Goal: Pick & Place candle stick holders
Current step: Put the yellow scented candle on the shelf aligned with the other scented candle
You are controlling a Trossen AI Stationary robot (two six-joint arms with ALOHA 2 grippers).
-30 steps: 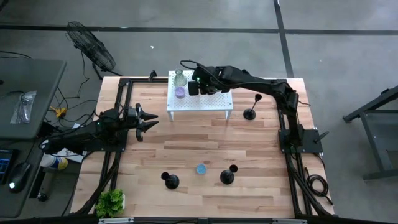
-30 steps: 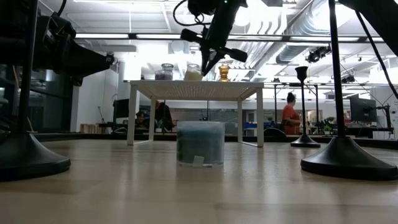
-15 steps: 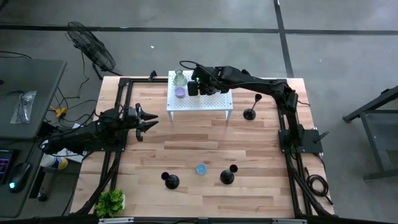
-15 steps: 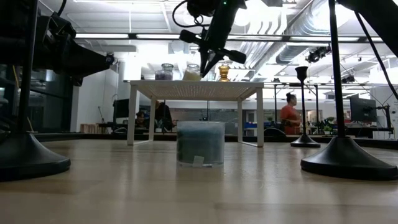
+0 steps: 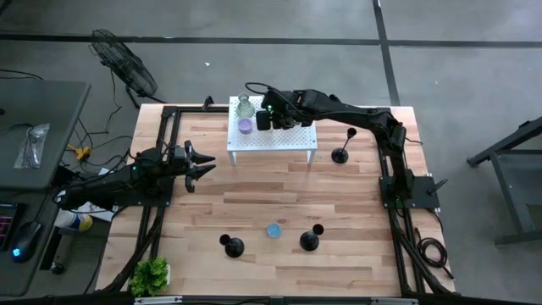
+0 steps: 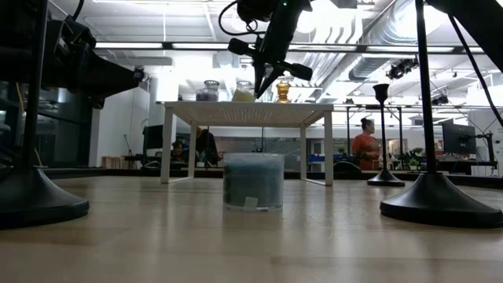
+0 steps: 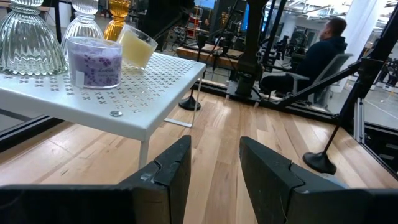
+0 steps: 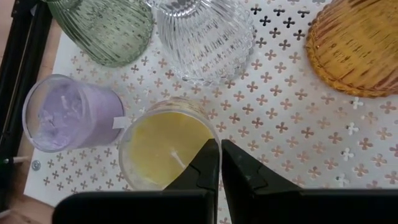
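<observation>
Three black holders stand on your table: one (image 5: 231,246) at the near left, one (image 5: 309,240) near right with the blue cup (image 5: 273,230) between them, and one (image 5: 340,155) just right of the white stand (image 5: 288,140); at the far left your left gripper (image 5: 201,163) waits well above the table's left side, its fingers spread apart; on the stand sit the purple cup (image 8: 71,115), the greenish glass (image 8: 109,28), the clear glass (image 8: 205,37) and the amber glass (image 8: 357,46); the yellow cup (image 8: 165,146) is tilted among them, beside the purple one; your right gripper (image 8: 220,163) hangs over the stand, its fingers drawn together at the yellow cup's rim; whether they pinch the rim, you cannot tell.
</observation>
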